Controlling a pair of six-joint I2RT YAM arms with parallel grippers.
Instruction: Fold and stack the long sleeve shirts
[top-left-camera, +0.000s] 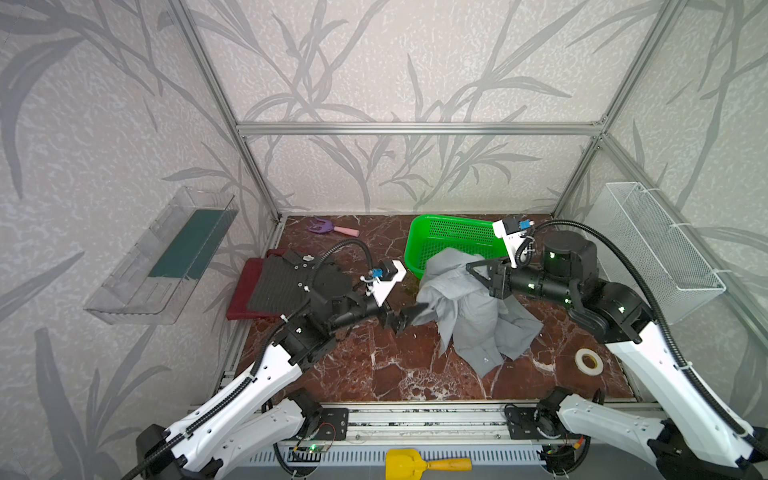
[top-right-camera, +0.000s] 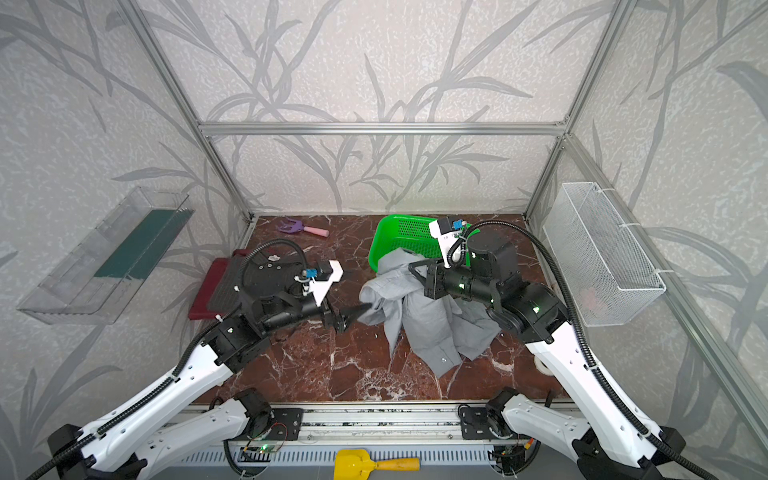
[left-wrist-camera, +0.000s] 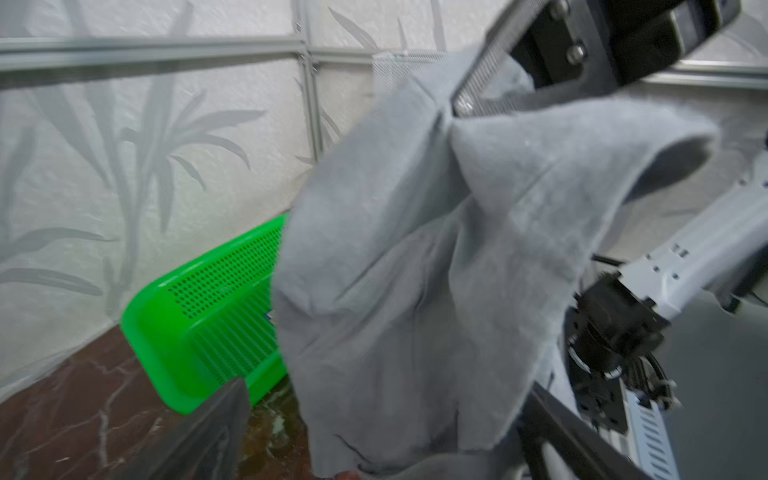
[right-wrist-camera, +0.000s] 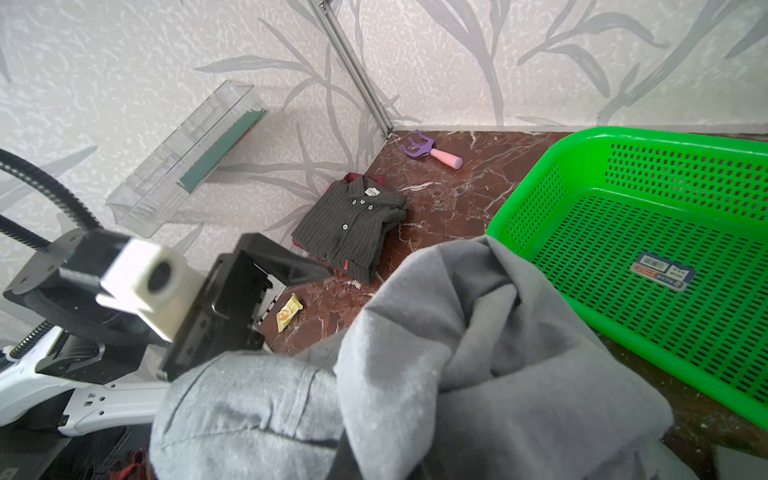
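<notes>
The worktop (top-left-camera: 374, 365) is a red-brown marble slab veined with white. In its far left corner lies a purple toy rake (top-left-camera: 332, 227) with a pink handle. A green mesh basket (top-left-camera: 411, 249) sits at the back, right of centre. Against the left edge a folded maroon shirt (top-left-camera: 245, 286) lies flat, with a dark pinstriped shirt (top-left-camera: 278, 282) folded on top. The light grey shirt (top-left-camera: 478, 316) is crumpled mid-slab, its lower folds resting there and its top raised. A roll of white tape (top-left-camera: 589, 361) lies near the right front. In the right wrist view, a small yellow packet (right-wrist-camera: 289, 311) lies between stack and grey shirt.
</notes>
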